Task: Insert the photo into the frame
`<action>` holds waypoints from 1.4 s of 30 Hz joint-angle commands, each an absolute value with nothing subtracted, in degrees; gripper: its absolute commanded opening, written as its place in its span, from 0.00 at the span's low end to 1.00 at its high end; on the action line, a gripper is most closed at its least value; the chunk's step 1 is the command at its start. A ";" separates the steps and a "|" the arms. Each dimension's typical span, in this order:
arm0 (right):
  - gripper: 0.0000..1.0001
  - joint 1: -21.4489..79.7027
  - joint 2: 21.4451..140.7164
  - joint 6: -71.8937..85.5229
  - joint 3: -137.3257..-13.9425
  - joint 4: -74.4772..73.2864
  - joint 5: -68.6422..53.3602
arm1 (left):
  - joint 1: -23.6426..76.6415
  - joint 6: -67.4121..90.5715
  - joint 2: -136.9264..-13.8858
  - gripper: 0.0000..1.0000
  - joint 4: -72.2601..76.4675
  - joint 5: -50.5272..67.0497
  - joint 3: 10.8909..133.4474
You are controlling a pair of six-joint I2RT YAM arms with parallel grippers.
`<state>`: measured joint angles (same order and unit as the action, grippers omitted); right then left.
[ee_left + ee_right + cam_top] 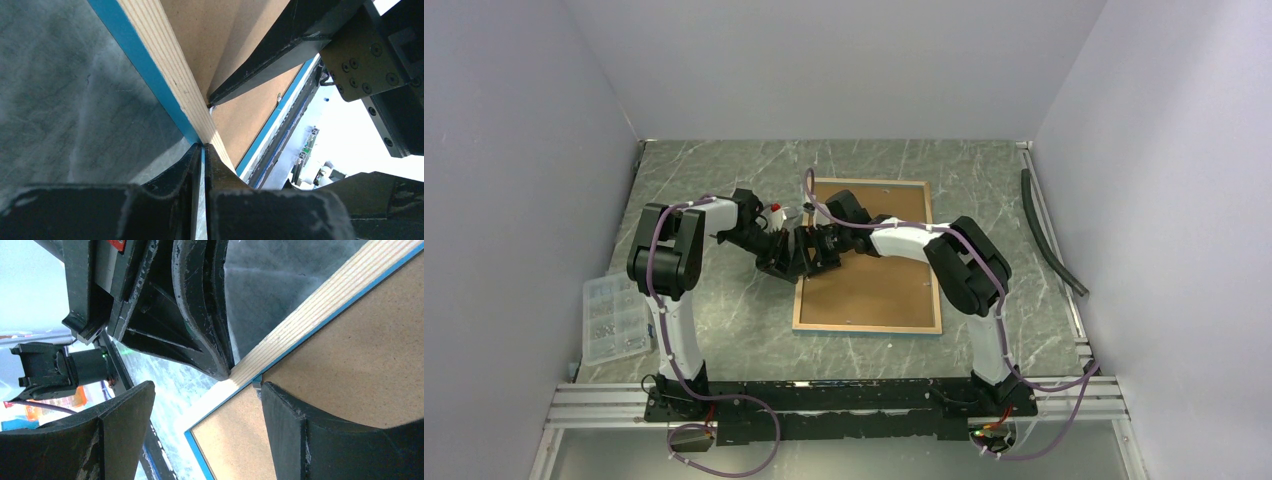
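**A:** Where is the frame?

**B:** The frame lies flat in the centre of the top view, face down on the marbled table. Its pale wood back edges are up, and the brown hardboard backing panel fills it.

**A:** And the photo?

**B:** It shows in none of the views. Whether it lies under the backing or somewhere else, I can't tell.

**A:** Why are both arms crowding the frame's left edge?

**B:** I'd guess they are sharing the work. The left gripper has its fingers almost together, with only a slit between them. Its tips sit against the wood edge at the lower centre of its wrist view. To me that looks like steadying the frame so it can't slide. Whether anything thin is caught in the slit is unclear.

**A:** And the right one?

**B:** The right gripper has its jaws wide apart and holds nothing. One finger, at the lower right of its view, is over the backing. The other, at the lower left, is out beyond the rim. It looks placed to work at the backing's edge, which probably has to come out before a print can go in.
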<state>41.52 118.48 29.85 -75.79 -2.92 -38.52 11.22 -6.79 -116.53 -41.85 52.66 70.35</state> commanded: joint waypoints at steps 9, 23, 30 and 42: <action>0.83 43.23 121.77 23.57 -82.73 -12.74 -44.38 | 11.60 -8.21 -115.46 0.12 -40.71 54.70 71.36; 1.00 14.68 99.41 41.06 -68.29 -0.51 -25.46 | 8.48 -16.62 -110.32 0.15 -47.12 51.78 71.05; 1.00 4.06 100.59 38.12 -66.59 -7.52 -9.70 | 11.86 -14.31 -109.69 0.14 -39.23 46.00 66.13; 1.00 2.84 112.65 38.03 -70.89 -6.63 -20.74 | 21.22 -15.86 -111.24 0.14 -40.87 44.14 66.89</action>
